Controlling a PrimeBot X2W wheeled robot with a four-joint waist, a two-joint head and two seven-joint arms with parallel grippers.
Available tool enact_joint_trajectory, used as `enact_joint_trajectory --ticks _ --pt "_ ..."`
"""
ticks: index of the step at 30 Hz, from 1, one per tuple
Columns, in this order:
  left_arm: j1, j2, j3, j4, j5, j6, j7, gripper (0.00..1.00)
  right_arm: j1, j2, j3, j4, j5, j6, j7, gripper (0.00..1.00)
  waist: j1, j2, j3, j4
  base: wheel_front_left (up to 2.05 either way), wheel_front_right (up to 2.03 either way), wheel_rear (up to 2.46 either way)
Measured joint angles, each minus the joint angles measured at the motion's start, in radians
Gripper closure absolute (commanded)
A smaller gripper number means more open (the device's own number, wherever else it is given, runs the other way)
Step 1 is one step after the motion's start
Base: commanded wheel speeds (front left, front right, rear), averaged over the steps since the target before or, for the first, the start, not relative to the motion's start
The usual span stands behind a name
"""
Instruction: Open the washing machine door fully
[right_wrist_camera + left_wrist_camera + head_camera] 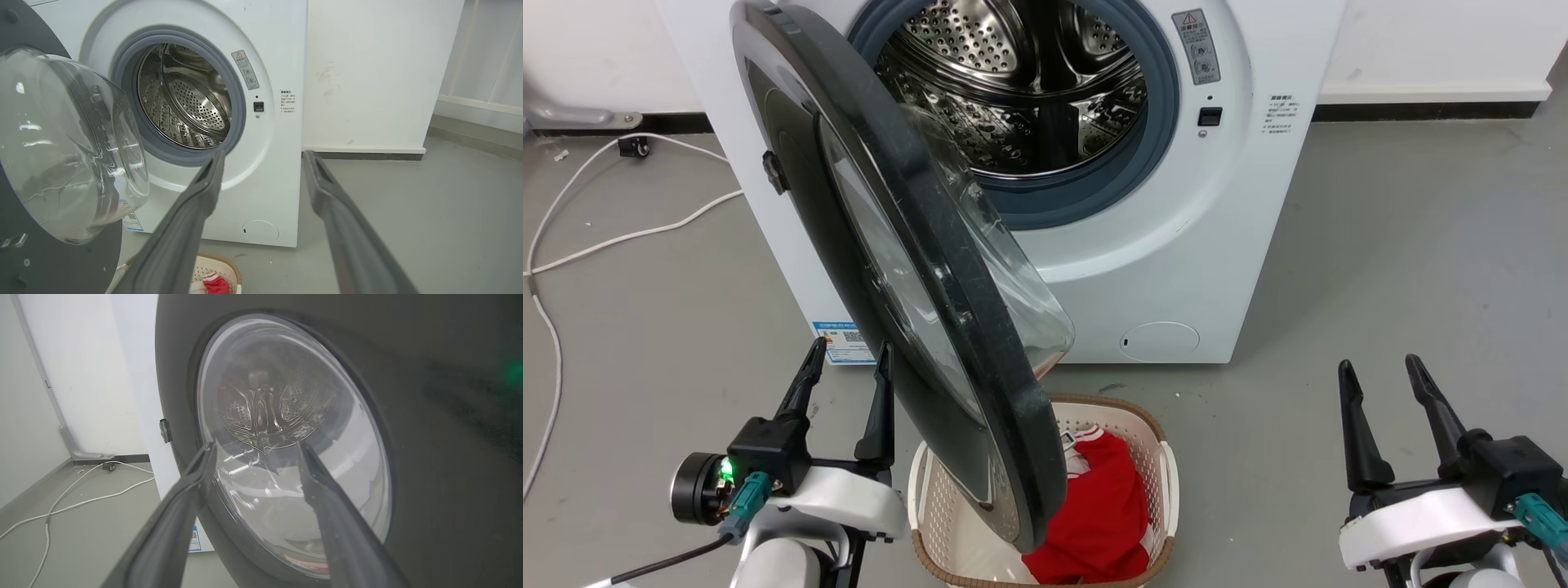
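Holds left claw [849,347], spread and empty, at 7 o'clock by door [915,245], likely to draw it wider; parks right claw [1377,361], likewise spread and empty, clear at 4.

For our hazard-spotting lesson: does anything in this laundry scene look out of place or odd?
Nothing looks damaged or spilled. A loose white cable trails across the floor left of the washing machine, and the laundry basket sits beneath the half-open door.

grey floor [1421,245], white washing machine [1143,269] standing on it, laundry basket [1168,474] in front, white cable [629,237] left
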Motion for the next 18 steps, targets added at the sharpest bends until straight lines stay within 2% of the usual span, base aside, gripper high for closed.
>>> enact_joint_trajectory --ticks 13,14,15,16,18 --pt "0.000 0.004 0.001 0.000 0.004 0.000 0.000 0.00 -0.020 0.000 0.006 0.029 0.002 0.000 -0.016 0.00 0.0000 0.0000 0.005 -0.002 0.00 0.00 0.00" --pt "0.000 0.004 0.001 -0.001 0.004 -0.001 0.000 0.15 -0.022 0.000 0.007 0.029 0.002 0.000 -0.017 0.00 0.0000 0.0000 0.005 -0.002 0.00 0.00 0.00" --pt "0.000 0.004 0.001 0.000 0.004 -0.001 0.000 0.67 -0.022 0.000 0.007 0.029 0.001 0.000 -0.017 0.00 0.0000 0.0000 0.005 -0.002 0.00 0.00 0.00" --pt "0.000 0.004 -0.001 0.000 0.003 -0.001 0.000 1.00 -0.022 0.000 0.006 0.031 0.001 0.000 -0.020 0.00 0.0000 0.0000 0.005 -0.002 0.00 0.00 0.00" --pt "0.000 0.004 -0.001 -0.003 0.002 -0.001 0.000 1.00 -0.022 0.000 0.006 0.032 0.001 0.000 -0.020 0.00 0.0000 0.0000 0.005 -0.003 0.00 0.00 0.00"
